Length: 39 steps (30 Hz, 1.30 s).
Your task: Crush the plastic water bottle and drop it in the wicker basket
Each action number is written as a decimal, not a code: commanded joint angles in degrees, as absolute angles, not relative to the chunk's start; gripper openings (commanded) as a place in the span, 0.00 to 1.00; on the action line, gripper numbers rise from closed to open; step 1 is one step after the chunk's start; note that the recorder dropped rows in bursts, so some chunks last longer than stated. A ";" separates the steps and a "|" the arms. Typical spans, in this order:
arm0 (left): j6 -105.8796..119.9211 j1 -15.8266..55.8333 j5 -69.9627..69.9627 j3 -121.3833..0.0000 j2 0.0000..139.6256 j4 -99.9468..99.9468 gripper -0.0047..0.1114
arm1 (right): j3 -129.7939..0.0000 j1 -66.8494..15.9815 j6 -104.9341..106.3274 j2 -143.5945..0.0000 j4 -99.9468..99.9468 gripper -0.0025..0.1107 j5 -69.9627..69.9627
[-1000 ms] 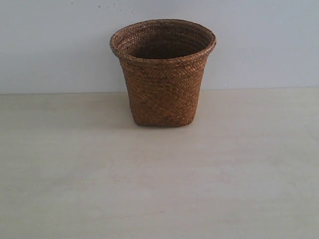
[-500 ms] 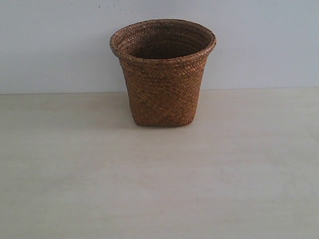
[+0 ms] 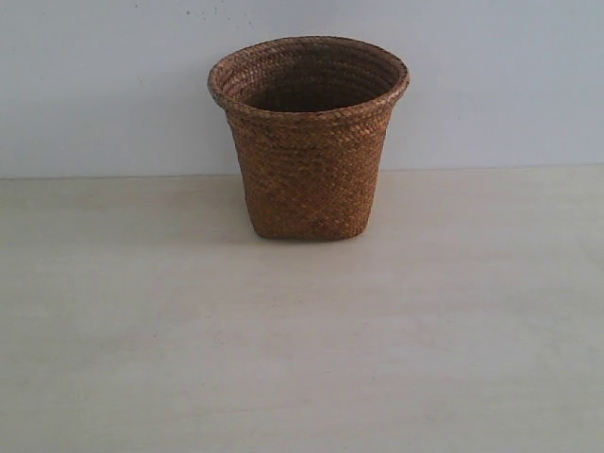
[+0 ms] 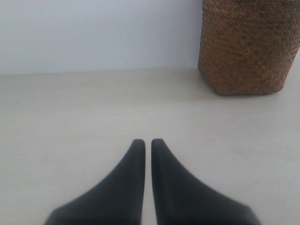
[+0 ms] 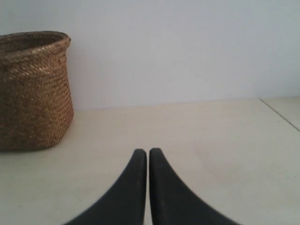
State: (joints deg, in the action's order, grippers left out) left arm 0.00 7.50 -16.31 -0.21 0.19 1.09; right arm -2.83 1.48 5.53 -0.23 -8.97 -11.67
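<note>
The brown wicker basket [image 3: 309,142] stands upright at the back middle of the pale table, against the white wall. It also shows in the left wrist view [image 4: 250,47] and in the right wrist view [image 5: 33,91]. No plastic water bottle is visible in any view; the inside of the basket is dark and its bottom is hidden. My left gripper [image 4: 145,142] is shut with nothing between its black fingers, held above bare table well short of the basket. My right gripper [image 5: 144,151] is likewise shut and empty. Neither gripper appears in the exterior view.
The pale wooden table [image 3: 302,349] runs back to a white wall [image 3: 94,85]. A seam or table edge [image 5: 280,114] shows in the right wrist view, on the side away from the basket.
</note>
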 commanded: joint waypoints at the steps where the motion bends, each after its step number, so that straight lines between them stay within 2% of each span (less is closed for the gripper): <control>1: 0.00 7.39 -15.88 0.00 0.00 1.47 0.07 | -0.62 1.67 3.25 0.00 -7.59 0.02 -11.86; 21: 0.00 7.39 -15.88 0.00 0.00 1.47 0.07 | 0.00 1.67 0.43 0.00 -3.08 0.02 -19.10; 39: 0.00 7.39 -15.88 0.00 0.00 1.47 0.07 | 0.00 1.67 0.43 0.00 -3.08 0.02 -19.22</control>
